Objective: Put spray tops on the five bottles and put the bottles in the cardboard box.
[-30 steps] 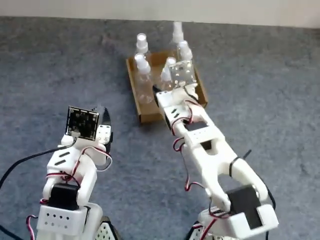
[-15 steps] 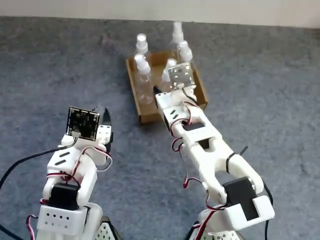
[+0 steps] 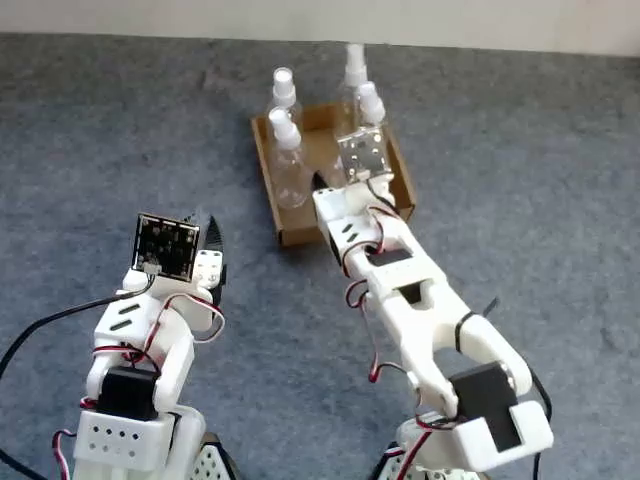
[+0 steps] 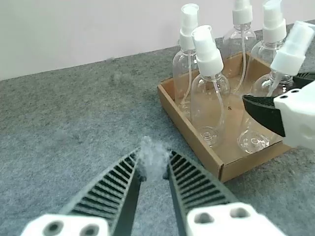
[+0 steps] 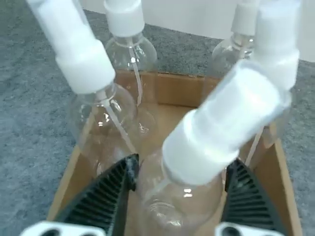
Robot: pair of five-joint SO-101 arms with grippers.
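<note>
The cardboard box (image 3: 290,225) lies at the far middle of the table. One clear bottle with a white spray top (image 3: 285,150) stands in its left part, and three more bottles (image 3: 284,90) (image 3: 355,65) (image 3: 370,100) stand along its back. My right gripper (image 3: 340,180) hangs over the box. Its fingers (image 5: 108,191) are open on both sides of a tilted capped bottle (image 5: 182,201), also seen leaning in the box (image 4: 253,132). My left gripper (image 4: 154,160) hovers low over the carpet in front of the box, its fingers nearly together and holding nothing.
Grey carpet (image 3: 120,130) covers the table on both sides of the box. A tuft of fluff (image 4: 152,157) clings to the left fingertips. A pale wall (image 3: 150,15) runs along the far edge.
My right arm has pushed slightly farther over the box, and the tilted bottle's top is now hidden under the wrist. The left arm has not moved.
</note>
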